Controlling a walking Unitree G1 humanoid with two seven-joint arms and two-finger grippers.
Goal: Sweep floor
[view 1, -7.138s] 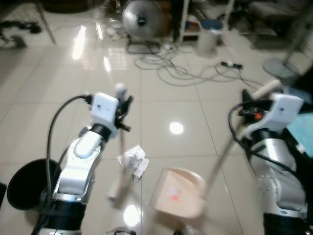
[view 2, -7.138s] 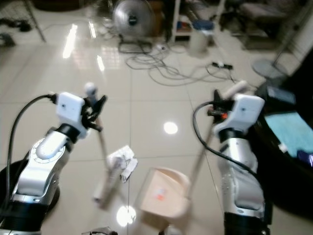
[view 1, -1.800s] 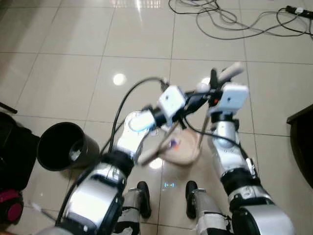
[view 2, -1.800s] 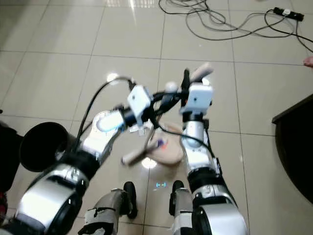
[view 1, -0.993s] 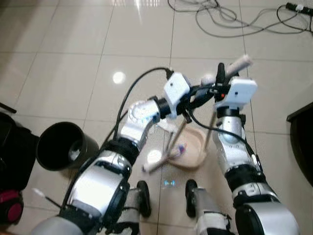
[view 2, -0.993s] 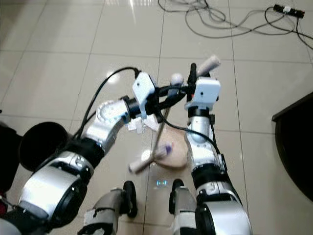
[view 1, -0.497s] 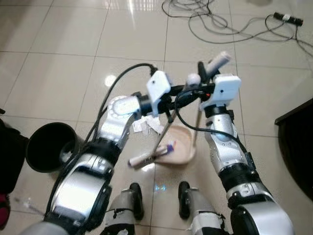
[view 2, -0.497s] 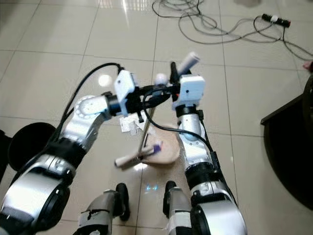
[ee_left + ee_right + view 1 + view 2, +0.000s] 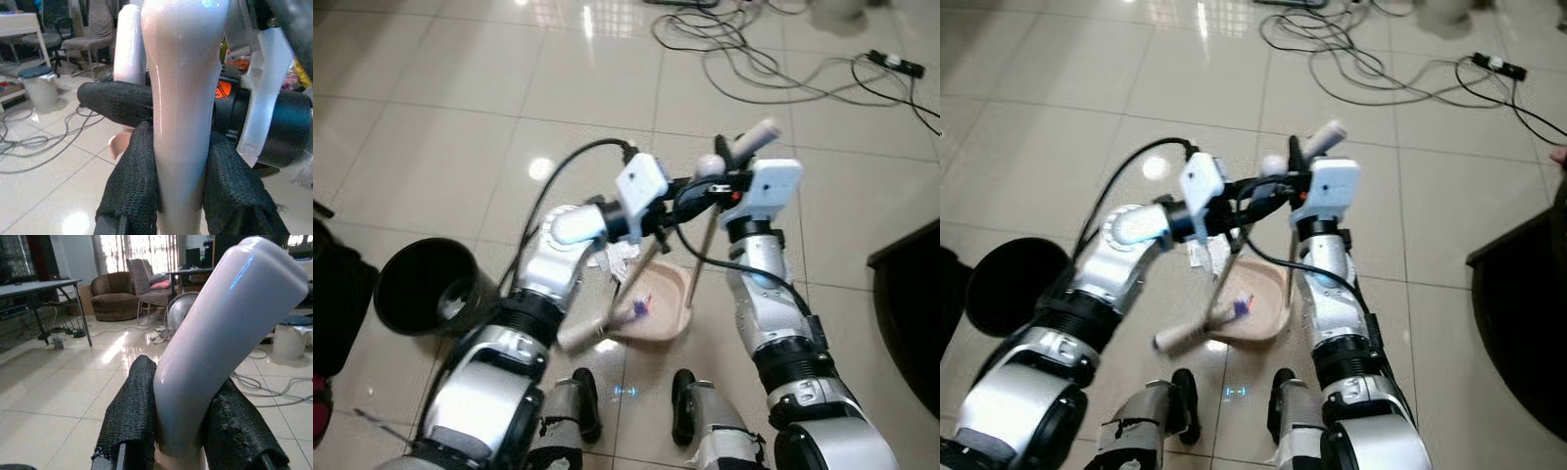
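Gripping the pale plastic broom handle (image 9: 181, 98) in my left jaws (image 9: 178, 196), right jaws (image 9: 181, 431) clamp the beige dustpan's (image 9: 656, 304) handle, angled to catch crumpled white paper (image 9: 615, 259).

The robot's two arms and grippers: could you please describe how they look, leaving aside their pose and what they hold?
Both arms are glossy silver with black joint bands. A white box sits at each wrist: left, right; the right has a small orange mark beside it. A black cable loops over the left arm. The left gripper and the right gripper have black, coarse-textured fingers.
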